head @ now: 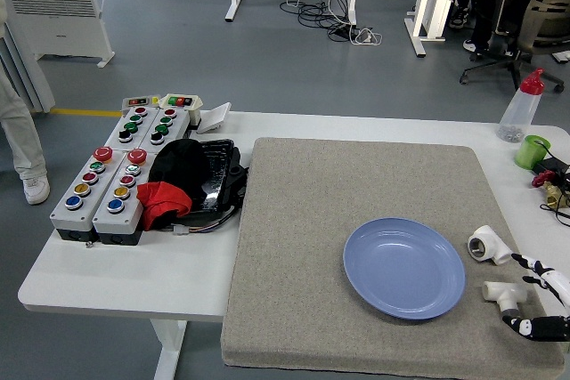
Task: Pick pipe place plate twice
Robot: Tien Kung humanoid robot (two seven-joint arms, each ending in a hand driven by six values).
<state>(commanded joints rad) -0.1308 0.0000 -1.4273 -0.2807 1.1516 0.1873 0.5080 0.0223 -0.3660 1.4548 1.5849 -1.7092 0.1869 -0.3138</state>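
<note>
A blue plate [403, 266] lies empty on the grey mat [303, 220], right of its middle. Two white pipe fittings lie on the mat just right of the plate: an elbow piece [488, 244] and a T-shaped piece [502, 293] nearer the front. My right hand [519, 295] comes in at the lower right corner. Its fingers [537, 268] are spread, one above the T piece and one below it, close to it but not closed on it. Most of the hand is cut off by the picture's edge. My left arm is out of view.
Grey button boxes [111, 175] and a black-and-red bundle [183, 182] sit on the table's left part. A clear bottle with a red cap [523, 107], a green cup [533, 150] and small brass parts [554, 186] stand at the right edge. A person's leg [22, 144] shows at far left.
</note>
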